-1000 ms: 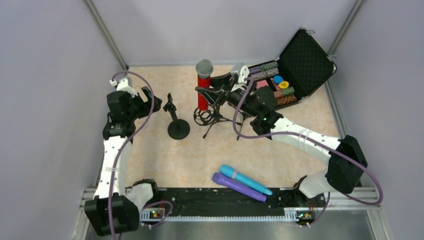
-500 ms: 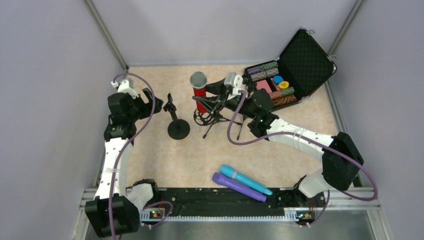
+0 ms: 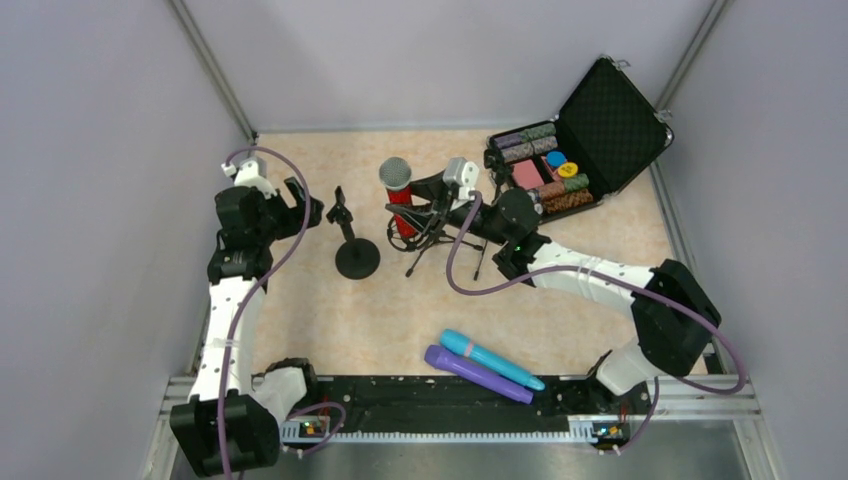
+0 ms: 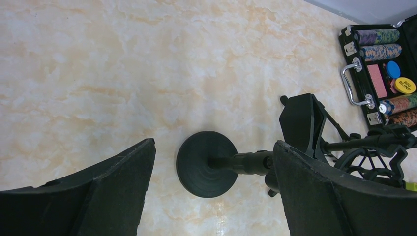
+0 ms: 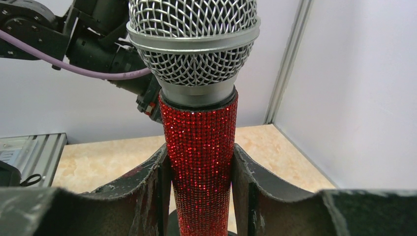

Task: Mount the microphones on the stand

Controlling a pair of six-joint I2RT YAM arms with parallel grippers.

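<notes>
The glittery red microphone with a silver mesh head stands upright above the black tripod stand. My right gripper is shut on its red body, one finger on each side. A black round-base stand with a clip on top stands just left of it. My left gripper is open beside that stand; in the left wrist view the round base lies between its spread fingers, untouched. The light blue microphone and purple microphone lie side by side near the front edge.
An open black case holding poker chips sits at the back right; it also shows in the left wrist view. Grey walls close in the table on three sides. The right arm's purple cable loops over the tripod legs.
My right gripper has carried the red microphone lower and slightly toward the front. The left gripper has barely moved and stays open.
</notes>
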